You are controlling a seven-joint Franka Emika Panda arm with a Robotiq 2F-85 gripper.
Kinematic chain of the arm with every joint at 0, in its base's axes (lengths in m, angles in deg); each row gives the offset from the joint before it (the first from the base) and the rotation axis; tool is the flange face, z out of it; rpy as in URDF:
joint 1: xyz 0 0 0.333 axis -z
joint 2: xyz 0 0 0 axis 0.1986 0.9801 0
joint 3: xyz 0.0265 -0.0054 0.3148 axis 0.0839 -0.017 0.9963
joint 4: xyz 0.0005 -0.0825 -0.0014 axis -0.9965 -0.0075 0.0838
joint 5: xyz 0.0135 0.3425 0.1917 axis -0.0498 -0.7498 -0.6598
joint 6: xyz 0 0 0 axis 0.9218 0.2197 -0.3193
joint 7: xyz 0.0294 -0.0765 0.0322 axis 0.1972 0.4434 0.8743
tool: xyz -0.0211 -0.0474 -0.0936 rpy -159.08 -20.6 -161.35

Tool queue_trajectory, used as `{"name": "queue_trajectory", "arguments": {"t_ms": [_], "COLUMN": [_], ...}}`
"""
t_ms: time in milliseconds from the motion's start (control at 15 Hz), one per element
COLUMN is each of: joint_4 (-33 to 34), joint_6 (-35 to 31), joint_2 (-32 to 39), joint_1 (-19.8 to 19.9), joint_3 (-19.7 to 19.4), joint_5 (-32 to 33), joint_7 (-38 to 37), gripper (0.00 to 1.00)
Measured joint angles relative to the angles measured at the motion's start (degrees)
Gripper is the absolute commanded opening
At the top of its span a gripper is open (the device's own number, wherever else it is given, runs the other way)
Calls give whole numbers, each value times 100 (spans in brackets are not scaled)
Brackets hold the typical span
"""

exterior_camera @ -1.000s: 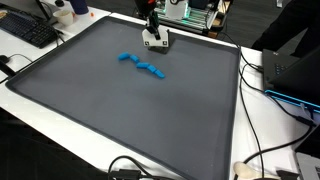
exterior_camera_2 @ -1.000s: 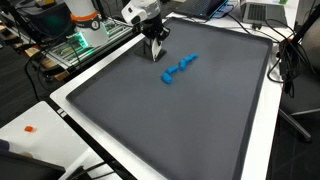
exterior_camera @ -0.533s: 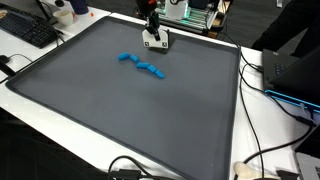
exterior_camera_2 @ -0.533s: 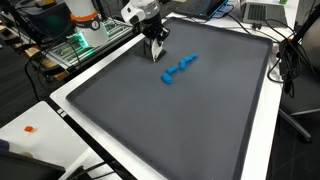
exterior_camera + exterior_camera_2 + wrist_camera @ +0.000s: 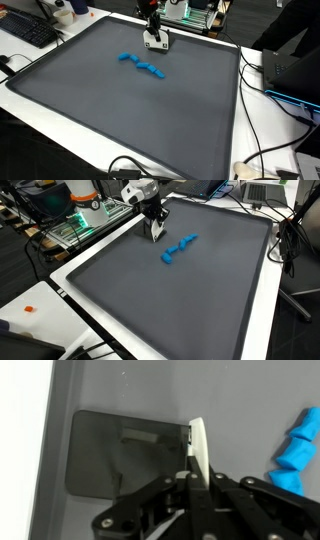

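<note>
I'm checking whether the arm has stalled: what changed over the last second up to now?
Nothing visibly changed. The gripper is shut on a thin white plate, over the far end of the grey mat, just as before. The blue pieces lie on the mat beside it, apart from it, in the same spot and pose.
</note>
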Motion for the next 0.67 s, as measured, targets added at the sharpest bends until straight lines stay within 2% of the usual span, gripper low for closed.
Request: {"name": "queue_trajectory", "arguments": {"t_ms": [667], "joint_4": [-91], "joint_6": [-233], "joint_2": [5], "joint_1": [-31], "joint_3": [74], "joint_5": [-35], "joint_7": [-109], "gripper": [1]}}
